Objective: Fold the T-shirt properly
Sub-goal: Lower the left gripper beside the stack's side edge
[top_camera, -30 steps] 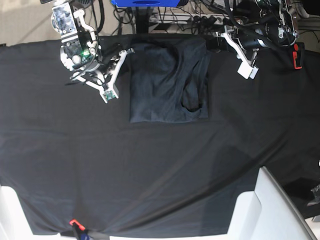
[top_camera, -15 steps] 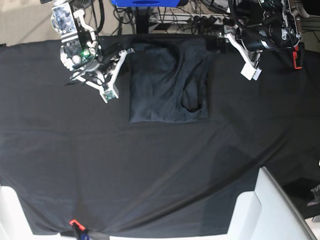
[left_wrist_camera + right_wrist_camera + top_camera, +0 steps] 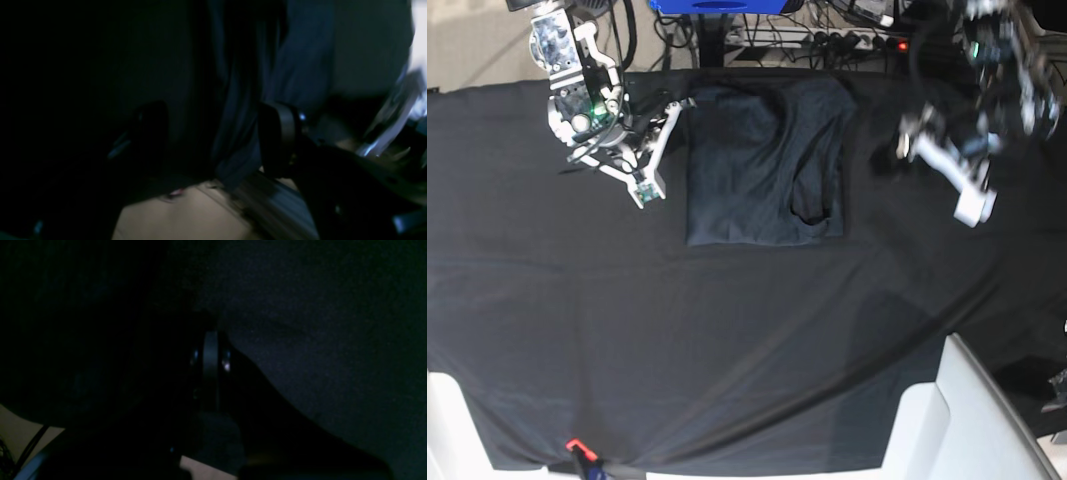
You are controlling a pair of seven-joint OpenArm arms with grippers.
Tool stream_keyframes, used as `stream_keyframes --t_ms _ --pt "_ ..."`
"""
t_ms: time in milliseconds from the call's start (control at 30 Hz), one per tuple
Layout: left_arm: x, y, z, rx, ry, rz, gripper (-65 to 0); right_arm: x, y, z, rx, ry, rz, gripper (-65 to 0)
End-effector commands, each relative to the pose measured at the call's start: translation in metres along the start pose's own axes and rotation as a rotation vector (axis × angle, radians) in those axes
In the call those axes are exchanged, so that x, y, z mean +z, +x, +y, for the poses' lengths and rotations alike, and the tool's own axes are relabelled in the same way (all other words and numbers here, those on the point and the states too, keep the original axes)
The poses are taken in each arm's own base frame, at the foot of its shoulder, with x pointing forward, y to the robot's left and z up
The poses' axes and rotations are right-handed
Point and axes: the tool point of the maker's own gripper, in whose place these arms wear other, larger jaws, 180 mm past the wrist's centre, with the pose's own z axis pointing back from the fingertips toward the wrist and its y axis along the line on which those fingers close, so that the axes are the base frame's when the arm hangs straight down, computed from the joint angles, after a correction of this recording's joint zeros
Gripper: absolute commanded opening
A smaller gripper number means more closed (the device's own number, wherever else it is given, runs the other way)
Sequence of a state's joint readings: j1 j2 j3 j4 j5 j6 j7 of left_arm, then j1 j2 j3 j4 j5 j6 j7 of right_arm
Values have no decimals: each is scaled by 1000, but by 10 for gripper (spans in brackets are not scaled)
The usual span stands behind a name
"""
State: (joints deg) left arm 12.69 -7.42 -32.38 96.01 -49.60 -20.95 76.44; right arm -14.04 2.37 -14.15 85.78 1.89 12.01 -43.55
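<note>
The T-shirt (image 3: 762,165) lies folded into a wrinkled charcoal rectangle at the back middle of the black table cloth (image 3: 727,330). My right gripper (image 3: 685,102) is at the shirt's top left corner. In the right wrist view its fingers (image 3: 210,373) are pressed together; whether cloth is pinched between them is too dark to tell. My left gripper (image 3: 889,157) hangs to the right of the shirt, apart from it and blurred. In the left wrist view its fingers (image 3: 280,140) stand wide apart with nothing between them, and bluish shirt folds (image 3: 300,66) lie beyond.
Cables and a power strip (image 3: 827,40) run behind the table's back edge, beside a blue object (image 3: 717,5). White panels (image 3: 967,410) rise at the front right and front left corners. A red clamp (image 3: 575,445) grips the cloth at the front edge.
My left gripper opened and swung right and toward the front. The right arm has hardly moved.
</note>
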Motion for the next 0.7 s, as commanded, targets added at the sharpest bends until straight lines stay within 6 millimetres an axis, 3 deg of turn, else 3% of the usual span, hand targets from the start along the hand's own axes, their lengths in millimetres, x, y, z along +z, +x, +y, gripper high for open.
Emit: stream_keyframes --t_ms 0,133,333,500,667 --pt "-3 17 -9 12 -28 -30 -240 -1 -5 6 2 20 31 -648" --pt "-27 43 -21 82 -79 -20 -240 -1 -4 5 3 19 30 -648" --pt "-52 64 -31 185 -113 17 -240 -1 -4 2 -1 14 29 -648" --pt "-61 79 -48 95 -118 59 -240 -1 -4 1 1 11 32 -648" --pt "-72 81 -43 61 -93 131 -240 -1 -4 0 2 10 31 -648"
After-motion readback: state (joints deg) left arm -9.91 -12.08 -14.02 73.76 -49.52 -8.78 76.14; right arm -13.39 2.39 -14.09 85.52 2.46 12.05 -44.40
